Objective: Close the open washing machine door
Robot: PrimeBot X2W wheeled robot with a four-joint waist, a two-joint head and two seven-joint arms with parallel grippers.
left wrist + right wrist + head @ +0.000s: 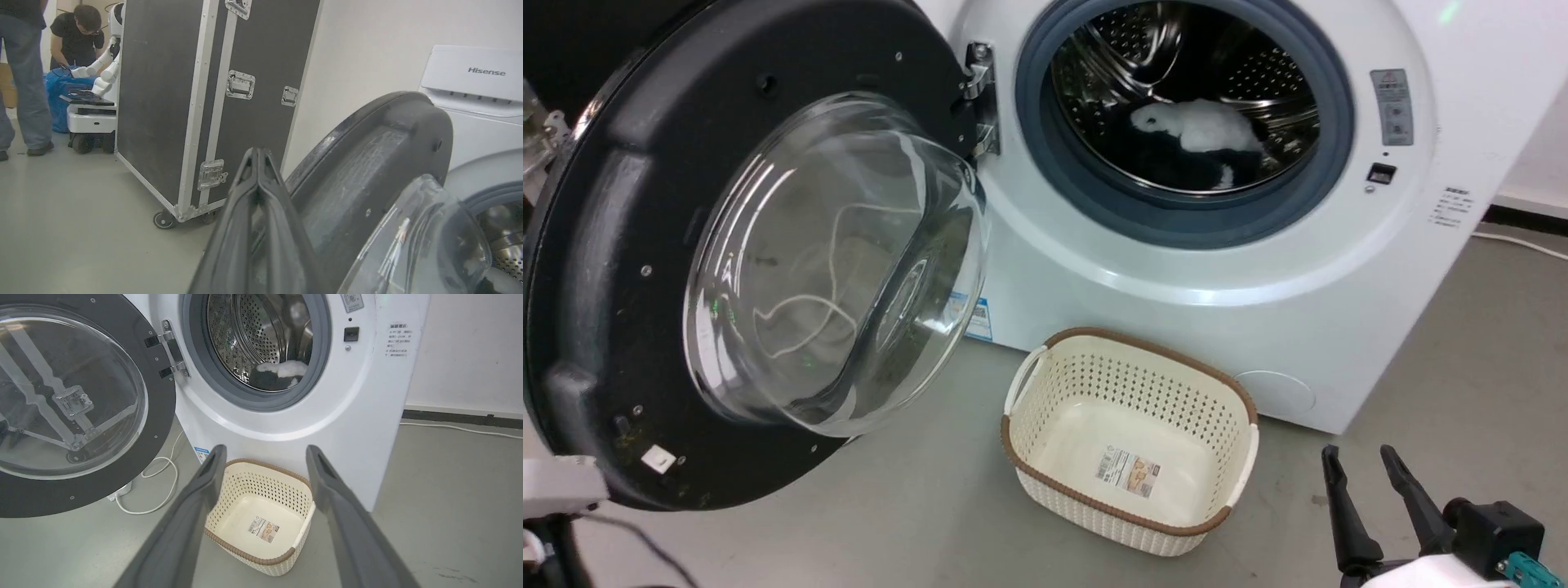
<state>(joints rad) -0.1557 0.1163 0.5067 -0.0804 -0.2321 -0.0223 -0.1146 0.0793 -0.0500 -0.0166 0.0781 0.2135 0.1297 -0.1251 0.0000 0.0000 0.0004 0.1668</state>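
Closest, the washing machine door (596, 269) hangs swung wide, left of the washing machine (1143, 278). Its black rim edge is just beside the left gripper (256, 159), whose fingers are pressed together. A cream basket (1252, 425) sits below the drum mouth. The right gripper (1357, 457), spread, hangs over bare floor (1462, 351).

1. a cream basket (1143, 380) with holes in its walls and a brown rim sits on the grey floor (1462, 367) in front of me, with a paper label (1128, 471) stuck flat on its bottom.
2. a white cable (175, 486) loops over the floor, and another cable (449, 427) runs along near the dark skirting.
3. off to my left stands a tall black case (163, 102) with metal edges and latches, on small wheels (164, 219).
4. past it, one person (24, 73) in jeans stands, and another person (75, 36) in black bends over a blue bag (57, 94) beside another white robot (102, 73).
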